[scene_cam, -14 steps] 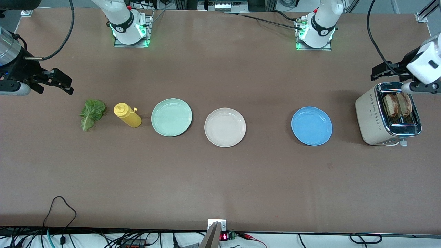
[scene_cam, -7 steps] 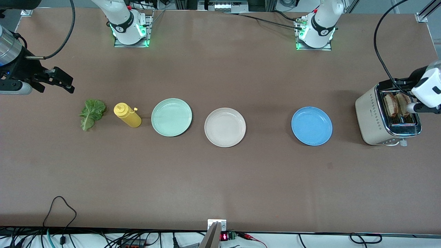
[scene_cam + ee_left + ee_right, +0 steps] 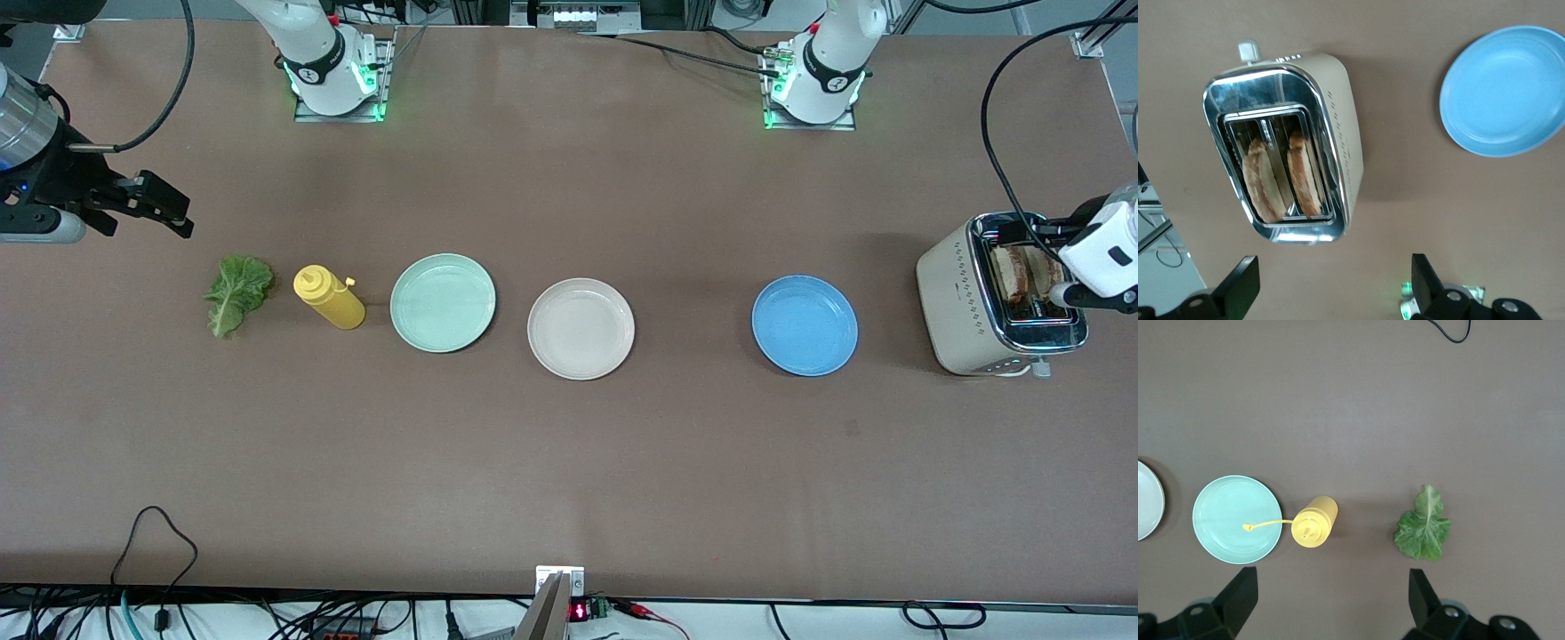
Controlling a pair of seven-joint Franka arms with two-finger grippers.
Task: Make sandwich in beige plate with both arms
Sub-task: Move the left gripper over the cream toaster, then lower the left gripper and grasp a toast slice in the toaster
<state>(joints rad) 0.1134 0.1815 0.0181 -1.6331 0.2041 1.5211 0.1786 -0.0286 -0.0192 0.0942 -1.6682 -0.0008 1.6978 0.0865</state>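
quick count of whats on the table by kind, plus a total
plates: 3, the mint-green plate, the beige plate, the blue plate
bread slices: 2, both in the toaster
toaster: 1
lettuce leaf: 1
yellow squeeze bottle: 1
total: 8

Toward the left arm's end, two bread slices [image 3: 1022, 271] stand in the toaster [image 3: 956, 307], beside a plate [image 3: 805, 325].
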